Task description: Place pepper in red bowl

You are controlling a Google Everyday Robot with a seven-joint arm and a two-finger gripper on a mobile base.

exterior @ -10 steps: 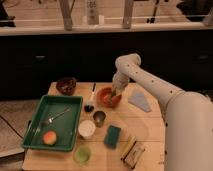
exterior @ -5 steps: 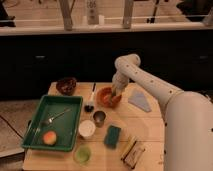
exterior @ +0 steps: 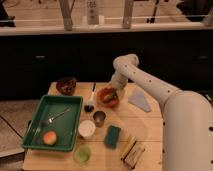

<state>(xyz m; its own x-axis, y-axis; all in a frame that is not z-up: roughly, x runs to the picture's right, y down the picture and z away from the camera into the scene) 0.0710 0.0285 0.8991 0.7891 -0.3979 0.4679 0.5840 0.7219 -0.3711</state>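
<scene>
Gripper (exterior: pixel 113 91) sits low over the red bowl (exterior: pixel 105 100) on the bench (exterior: pixel 150 125), with the pepper (exterior: pixel 111 94) green inside the rim. Placement looks nearly done, though I can't tell whether the gripper is open or gripping.

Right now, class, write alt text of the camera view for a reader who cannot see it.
The gripper of a white robot arm hangs over the red bowl on a wooden table, with the green pepper in the bowl. A green tray holding a round fruit lies on the picture's left.
</scene>
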